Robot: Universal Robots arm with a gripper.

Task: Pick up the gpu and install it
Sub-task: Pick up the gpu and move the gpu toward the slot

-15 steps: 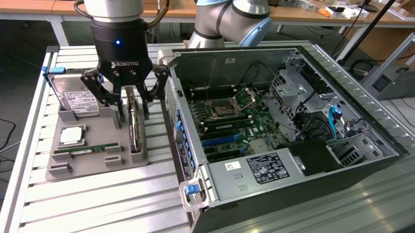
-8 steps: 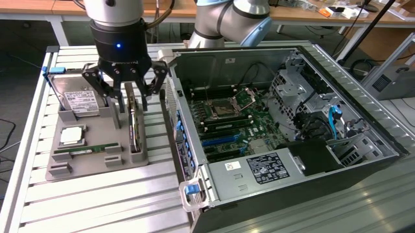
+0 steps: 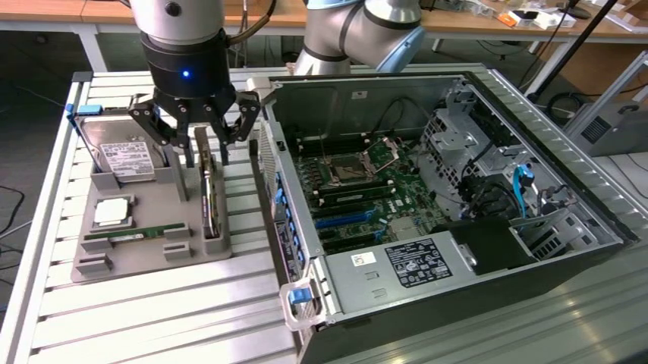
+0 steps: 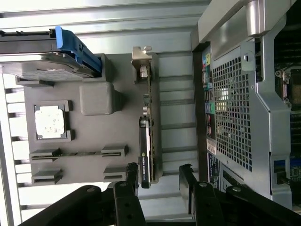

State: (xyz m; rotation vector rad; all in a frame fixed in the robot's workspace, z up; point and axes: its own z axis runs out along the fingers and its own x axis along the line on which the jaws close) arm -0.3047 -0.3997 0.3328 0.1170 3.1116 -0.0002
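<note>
The gpu [image 3: 209, 199] stands on its edge in a slot of the grey holder [image 3: 136, 258], a thin dark board with a silver bracket [image 4: 142, 66] at one end. My gripper [image 3: 206, 152] hovers just above the card's nearer part, open, one finger on each side of the board. In the wrist view the gpu [image 4: 147, 132] runs lengthwise away from the gripper [image 4: 160, 178], and its near end lies between the black fingertips [image 4: 133, 175]. I cannot tell whether the pads touch the card. The open computer case [image 3: 426, 197] lies at the exterior view's right, its motherboard showing a blue slot [image 3: 339, 220].
On the holder [image 4: 94, 134] are also a silver hard drive [image 3: 127, 155] in a blue-edged caddy, a square processor [image 3: 111, 212] and a green RAM stick [image 3: 132, 236]. The case's perforated rear wall [image 4: 240, 103] rises close beside the holder. White slatted table [image 3: 152, 311] surrounds it.
</note>
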